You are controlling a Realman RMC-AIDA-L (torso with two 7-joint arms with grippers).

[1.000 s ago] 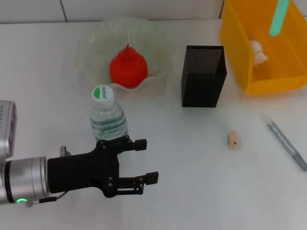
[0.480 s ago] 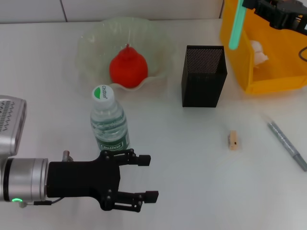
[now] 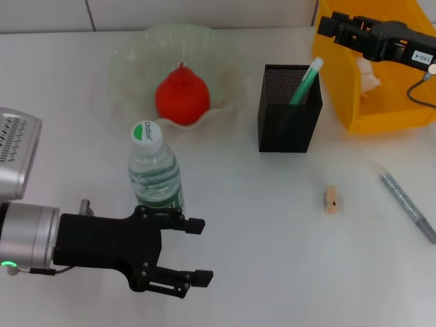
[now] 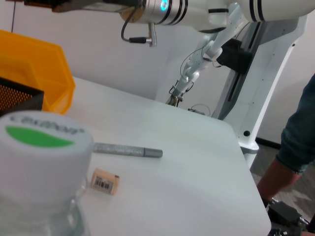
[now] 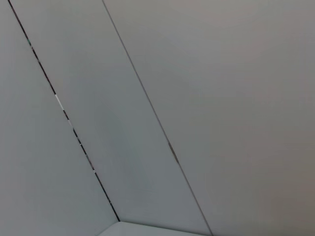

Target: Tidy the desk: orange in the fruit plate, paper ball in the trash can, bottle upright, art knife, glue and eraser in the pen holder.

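While bottle (image 3: 155,174) upright: left gripper (image 3: 193,251) wide open, empty (right gripper (image 3: 325,27) unclear).

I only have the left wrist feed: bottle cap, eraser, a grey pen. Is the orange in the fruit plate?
Observer: Yes, the orange sits in the fruit plate.
Operator: Anything in the pen holder?
Observer: A green stick leans inside the pen holder; the right gripper hovers beyond it, by the trash can.
Operator: My left gripper?
Observer: The left gripper is open, nearer the robot than the upright bottle.
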